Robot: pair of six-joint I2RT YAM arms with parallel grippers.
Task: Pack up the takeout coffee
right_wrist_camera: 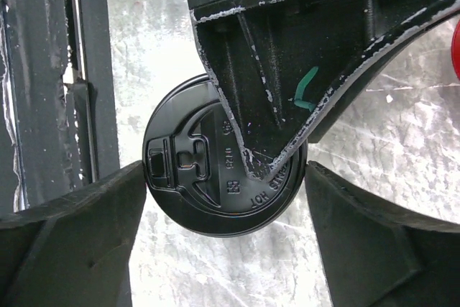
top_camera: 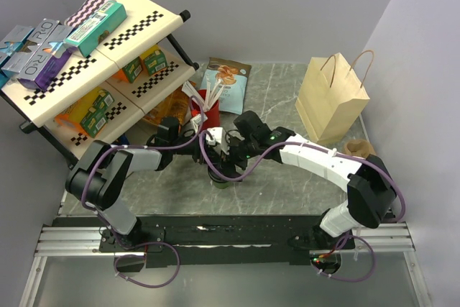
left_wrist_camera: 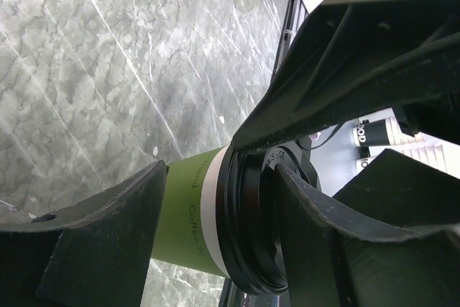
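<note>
Cream shelf boards loaded with snack packs stand far on my left and have no part in this. Nearer the middle is the red cup of white stirrers, which I must not mistake for my target. Next comes my left hand, rolled on its side and roughly half open. One finger lies across the black lid and the other sits low by the green wall; I cannot tell whether they actually pinch anything. The takeout coffee is upright between my two arms, lid on, seemingly standing on the grey marbled surface. My right hand slants down over it, spread about as wide as it goes. Its fingertips flank the lid's rim, with no grip taken that I can see. To do this pickup well, I judge I should centre the right hand and sink it past the lid so it closes on the paper wall below the rim. A grip on the lid alone may pop it off, and I should squeeze gently so the cup does not buckle. The left finger should slide clear before any lift. Then I would carry the cup level to the brown paper bag on the far right, high enough to clear its top, and lower slowly, because that bag looks light and could tip.
</note>
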